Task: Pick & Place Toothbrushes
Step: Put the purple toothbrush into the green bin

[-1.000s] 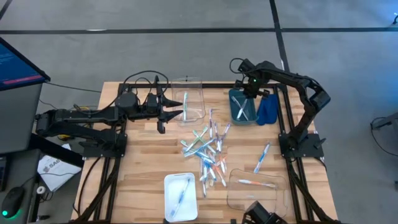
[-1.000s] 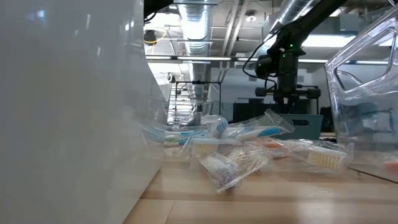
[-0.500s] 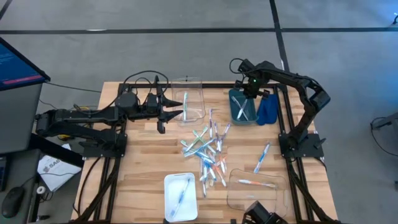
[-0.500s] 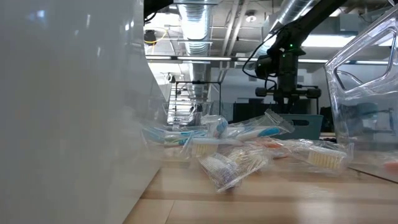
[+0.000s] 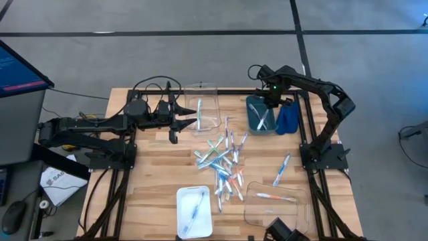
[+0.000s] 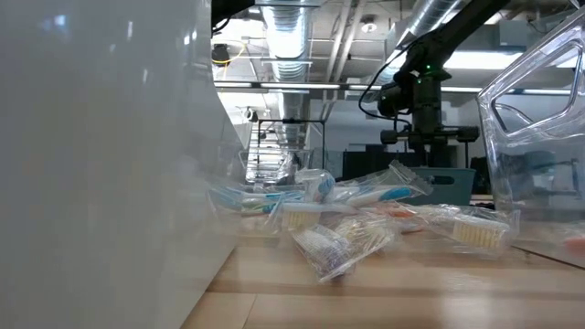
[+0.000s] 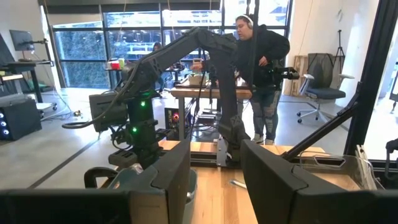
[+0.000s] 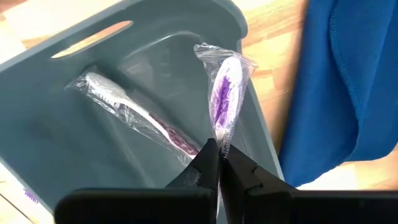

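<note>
My right gripper (image 8: pixel 219 149) hangs over the teal bin (image 5: pixel 253 106) at the table's far right, fingers pointing down, shut on a wrapped toothbrush with a purple head (image 8: pixel 222 93). A second wrapped toothbrush (image 8: pixel 134 115) lies on the bin's floor (image 8: pixel 62 137). A heap of wrapped toothbrushes (image 5: pixel 224 164) rests on the table's middle. My left gripper (image 5: pixel 189 121) is held level and open above the table's far left, beside a clear bin (image 5: pixel 215 100) that holds one toothbrush (image 5: pixel 199 112). In the left wrist view nothing is between its fingers (image 7: pixel 216 180). My right gripper pinches the purple toothbrush between its two fingertips, on the clear wrapper just behind the head (image 8: pixel 222 135). The fingers come from above and point down into the bin. The head end sticks out beyond the fingertips, near the bin wall on the cloth's side.
A folded blue cloth (image 5: pixel 287 119) lies right of the teal bin. Near the front edge stand a white tray (image 5: pixel 184 217) and a clear tray (image 5: pixel 294 214), each with one toothbrush. A single toothbrush (image 5: pixel 281 169) lies at the right. A person stands beyond the table (image 7: pixel 264 68).
</note>
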